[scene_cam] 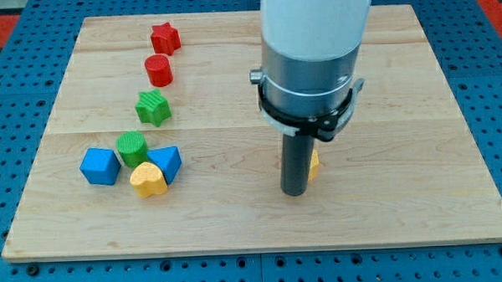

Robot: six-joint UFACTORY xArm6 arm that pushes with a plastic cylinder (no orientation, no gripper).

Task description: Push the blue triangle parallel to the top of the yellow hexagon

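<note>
Wooden tabletop [400, 85]: blue triangle [166, 161] sits lower left, far from the yellow hexagon [314, 164] behind my tip [295, 192]; tool holds nothing, push not begun.

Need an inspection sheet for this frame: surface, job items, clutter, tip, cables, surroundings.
Surface: wooden board, flat, no marks seen.
Job's things: blue triangle at the view's lower left, touching a yellow heart; yellow hexagon right of centre, mostly hidden behind the rod, shape not confirmable.
Clutter: red star, red cylinder, green star, green cylinder, blue cube, all in the view's left half.
Grippers: no jaws; my tip sits on the board at the yellow hexagon's near side, far to the right of the blue triangle.
Cables: nothing seen.
Surroundings: blue perforated base around the board; red patches at the top corners.
</note>
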